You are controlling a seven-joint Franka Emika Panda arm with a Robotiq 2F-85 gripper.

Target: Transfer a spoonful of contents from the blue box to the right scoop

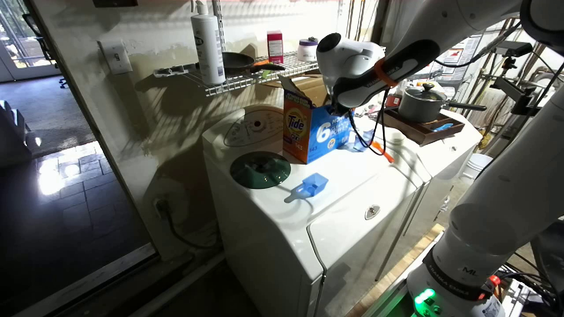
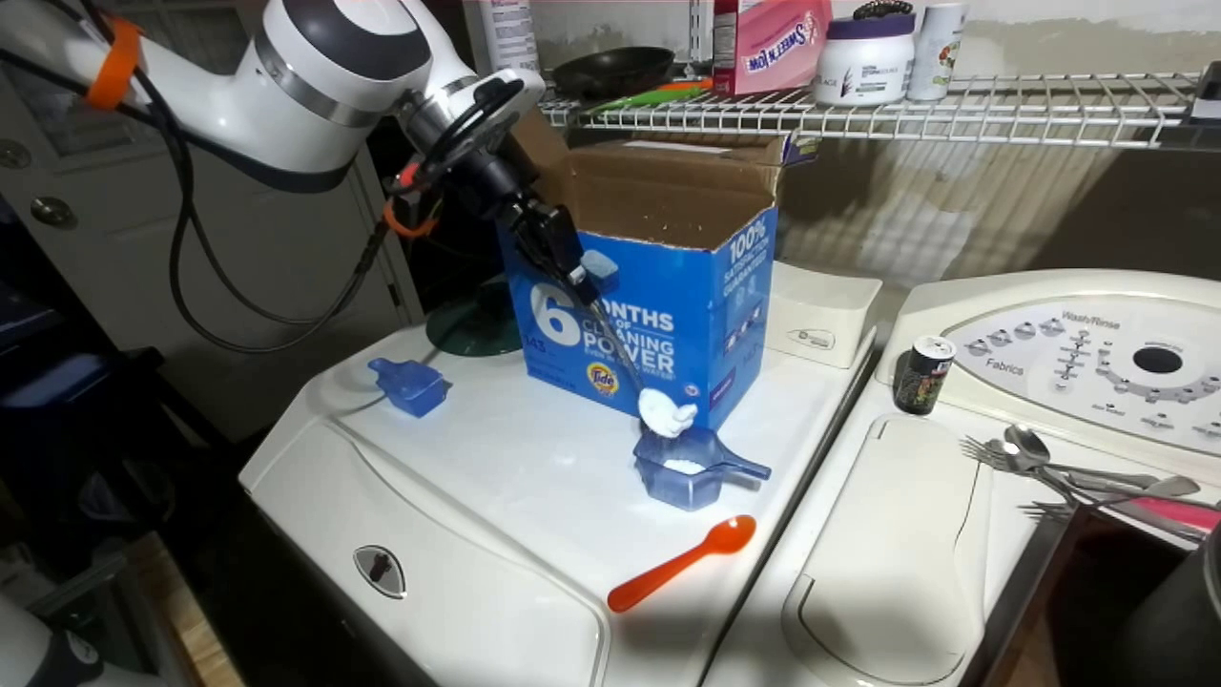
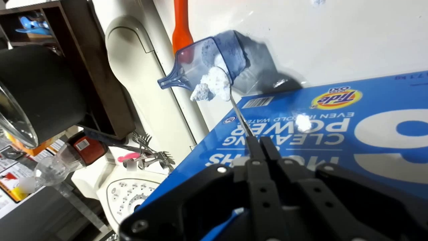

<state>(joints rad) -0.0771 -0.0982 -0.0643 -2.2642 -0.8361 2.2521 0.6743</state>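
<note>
Wrist view: pincer (image 3: pixel 260 142) closed nearly all the way, clamped on a metal spoon (image 3: pixel 239 113), white powder (image 3: pixel 215 82) heaped in the bowl above the right scoop (image 3: pixel 202 57). One lump jutted past the scoop's rim from there; to my mind, best to centre the bowl over the mouth first, then roll slowly, lest it drop on the washer.

In an exterior view: blue box (image 2: pixel 668 286) stood open-topped, spoon sloping down before its front; right scoop upright near its corner, powder inside, much of which the heap masked at the wrist. Bowl-to-rim contact uncertain.

In an exterior view: spoon not made out. Green disc (image 1: pixel 260 170) and deeper-blue scoop (image 1: pixel 315 184) lay plain, both missing from the wrist view.
</note>
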